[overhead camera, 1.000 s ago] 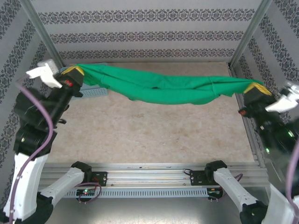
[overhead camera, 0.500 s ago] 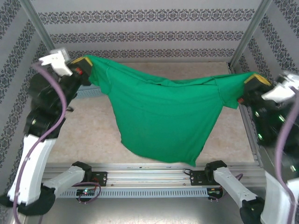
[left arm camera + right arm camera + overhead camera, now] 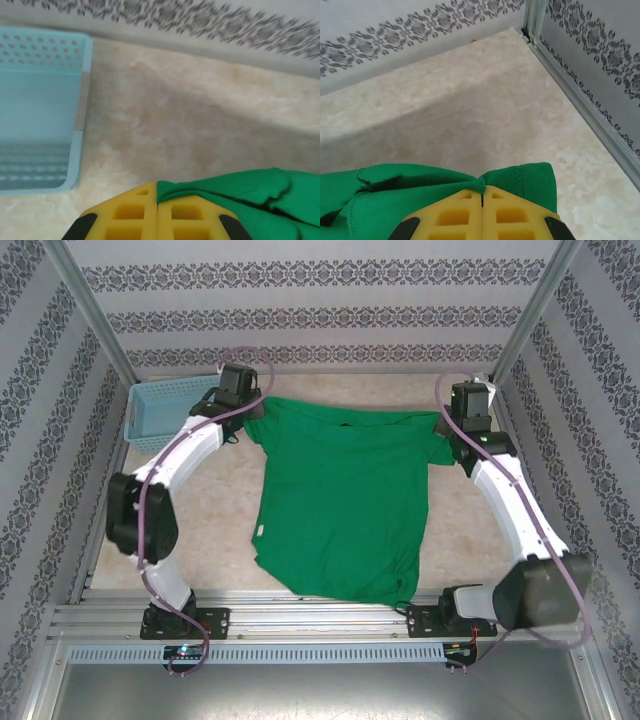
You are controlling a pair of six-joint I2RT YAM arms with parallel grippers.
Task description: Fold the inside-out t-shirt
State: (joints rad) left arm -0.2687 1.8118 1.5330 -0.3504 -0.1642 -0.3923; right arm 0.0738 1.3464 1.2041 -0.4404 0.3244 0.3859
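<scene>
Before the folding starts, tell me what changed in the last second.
The t-shirt, stretched in the air between both arms, is now being lowered onto the table, collar at the far side. The left gripper and right gripper stay shut on its top corners. The basket has not moved.

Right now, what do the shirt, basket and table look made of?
The shirt: soft matte knit cloth, probably cotton; it wrinkles, and stitched hems show. The basket: light blue moulded plastic, slightly glossy, with rows of holes. The table: beige, marble-patterned, smooth; stone or laminate, can't tell.
</scene>
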